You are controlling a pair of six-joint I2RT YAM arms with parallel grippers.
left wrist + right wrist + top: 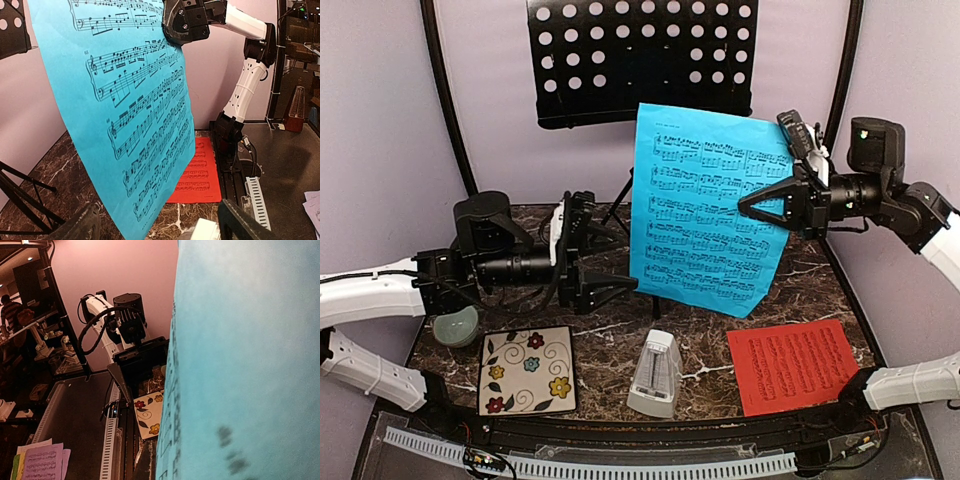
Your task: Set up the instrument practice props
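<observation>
My right gripper (746, 208) is shut on the right edge of the blue music sheet (705, 205), which hangs upright above the table in front of the black music stand (640, 60). The sheet covers the right half of the right wrist view (250, 365) and hides that gripper's fingers. My left gripper (620, 260) stands open just left of the sheet's lower left edge, not touching it. In the left wrist view the blue sheet (125, 110) hangs ahead of the open fingers (240, 225). The red sheet (792, 365) lies flat at the front right. The white metronome (655, 375) stands at front centre.
A flower-patterned tile (527, 370) lies at the front left, with a pale green bowl (455, 325) behind it under the left arm. The stand's tripod legs (620, 205) reach down behind the sheet. A perforated cable rail (620, 462) runs along the near edge.
</observation>
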